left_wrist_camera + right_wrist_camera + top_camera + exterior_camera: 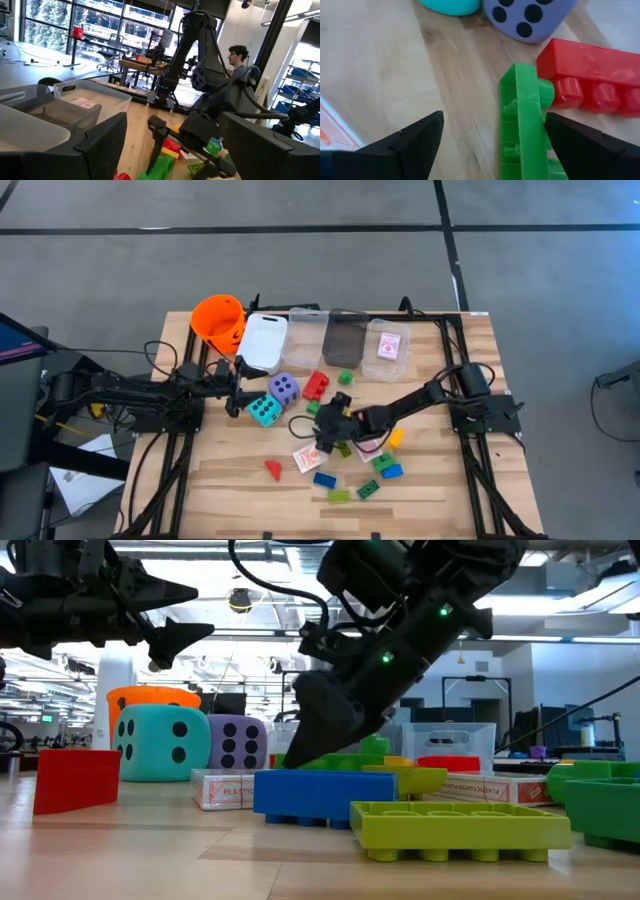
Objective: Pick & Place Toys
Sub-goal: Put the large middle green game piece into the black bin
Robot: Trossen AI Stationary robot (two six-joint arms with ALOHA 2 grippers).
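Even, bright overhead light fills the high view; the wooden tabletop reads clearly and the arms cast only soft, short shadows. In the low view, ceiling strip lights glare white, so the dark arm stands nearly in silhouette against them. The near lime brick is slightly soft, and the room behind is hazy. In the left wrist view, daylight pours through tall windows, while the near dark fingers are blurred. The right wrist view is brightly and evenly lit; the green brick shows a faint sheen, and the purple die is soft.
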